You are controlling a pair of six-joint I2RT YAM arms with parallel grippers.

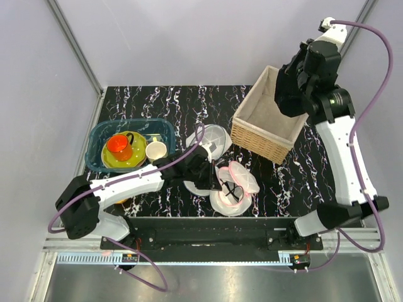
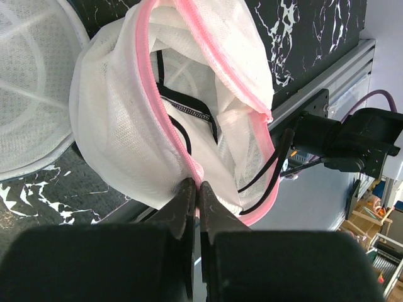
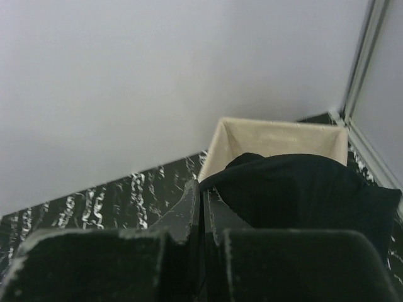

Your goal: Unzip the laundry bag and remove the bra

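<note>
The laundry bag, white mesh with a pink zipper rim, lies unzipped and gaping near the table's front edge. Thin black straps show inside it. My left gripper is shut on the bag's pink rim, seen close up in the left wrist view with the bag just beyond it. My right gripper is raised above the wicker basket and is shut on the black bra, which hangs from its fingertips over the basket.
An all-white mesh dome lies just behind the bag, also in the left wrist view. A blue bin at the left holds an orange cup, a yellow plate and a white cup. The metal rail runs along the front edge.
</note>
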